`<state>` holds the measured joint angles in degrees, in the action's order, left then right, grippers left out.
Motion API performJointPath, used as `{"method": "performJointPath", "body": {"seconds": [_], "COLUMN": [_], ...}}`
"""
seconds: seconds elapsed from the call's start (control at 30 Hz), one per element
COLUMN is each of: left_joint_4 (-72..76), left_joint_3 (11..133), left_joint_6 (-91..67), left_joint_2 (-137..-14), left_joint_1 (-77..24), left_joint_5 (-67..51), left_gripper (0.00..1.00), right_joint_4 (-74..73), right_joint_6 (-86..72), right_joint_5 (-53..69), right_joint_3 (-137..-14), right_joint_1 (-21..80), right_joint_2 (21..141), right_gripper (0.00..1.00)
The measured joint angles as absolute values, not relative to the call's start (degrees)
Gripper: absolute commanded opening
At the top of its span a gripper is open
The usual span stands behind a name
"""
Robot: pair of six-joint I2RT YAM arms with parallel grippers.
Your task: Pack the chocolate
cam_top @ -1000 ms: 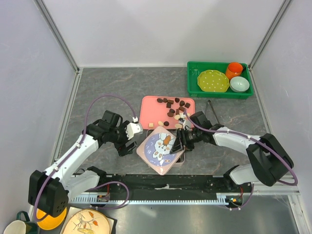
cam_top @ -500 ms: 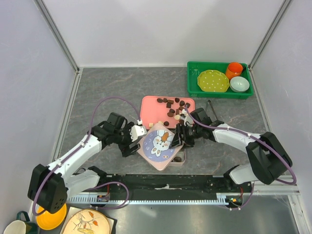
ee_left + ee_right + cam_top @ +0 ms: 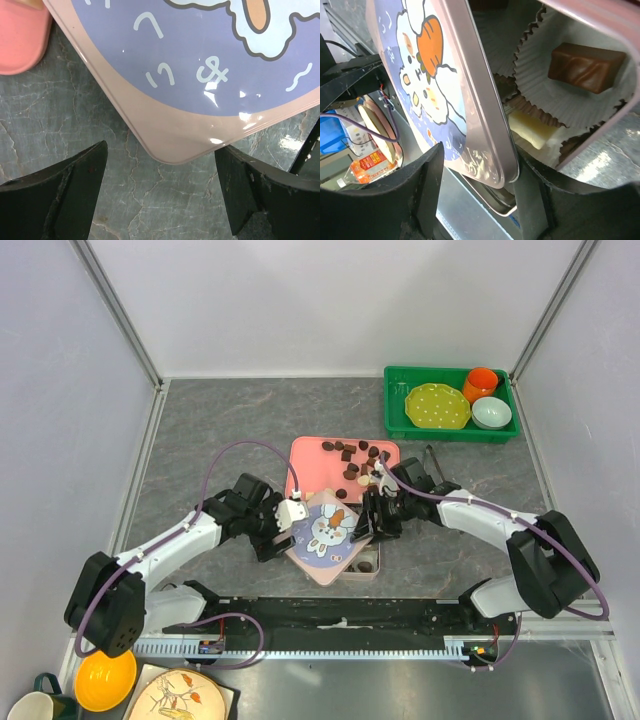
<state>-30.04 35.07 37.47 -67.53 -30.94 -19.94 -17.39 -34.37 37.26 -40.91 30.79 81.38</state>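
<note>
On the table [image 3: 200, 430], the left gripper [image 3: 160, 152] gapes wide around the lid [image 3: 200, 60] corner, clear of it; the right gripper [image 3: 479, 170] straddles its edge, grip unclear.

Left arm [image 3: 165, 550] had white link shells and black joints | right arm [image 3: 475, 523] matched it | a purple cable [image 3: 225, 453] looped along each | left gripper [image 3: 160, 150] fingers [image 3: 55, 195] were matte black, scuffed wedges | right gripper [image 3: 477, 160] fingers [image 3: 425, 200] were black and rounded | bulky black shoulder housings [image 3: 105, 605] sat at 7 and 5 o'clock
</note>
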Motion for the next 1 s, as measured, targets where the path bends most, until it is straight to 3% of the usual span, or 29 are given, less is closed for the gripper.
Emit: {"method": "performJointPath", "body": {"seconds": [0.67,0.73,0.83,0.87,1.0], "left_joint_4": [-28.38,-28.36,-28.38,-28.38,-28.4], "left_joint_3": [35.07,35.07,35.07,35.07,35.09], "left_joint_6": [35.51,35.38,35.22,35.18,35.14], "left_joint_2": [-67.53,-67.53,-67.53,-67.53,-67.53], "left_joint_1": [-31.97,-31.99,-32.05,-32.1,-32.38], "left_joint_5": [-19.57,-19.57,-19.57,-19.57,-19.57], "left_gripper": [0.93,0.93,0.93,0.93,0.92], "right_joint_4": [-35.38,-36.12,-37.45,-37.71,-37.6], "right_joint_6": [-25.45,-25.45,-25.74,-25.93,-27.64], "right_joint_5": [28.45,26.46,21.87,20.05,13.52], "right_joint_3": [-46.22,-46.22,-46.19,-46.19,-45.04], "right_joint_1": [28.93,28.45,27.33,26.87,24.64], "right_joint_2": [71.77,70.65,69.14,68.86,68.71], "right_gripper": [0.62,0.59,0.48,0.4,0.28]}}
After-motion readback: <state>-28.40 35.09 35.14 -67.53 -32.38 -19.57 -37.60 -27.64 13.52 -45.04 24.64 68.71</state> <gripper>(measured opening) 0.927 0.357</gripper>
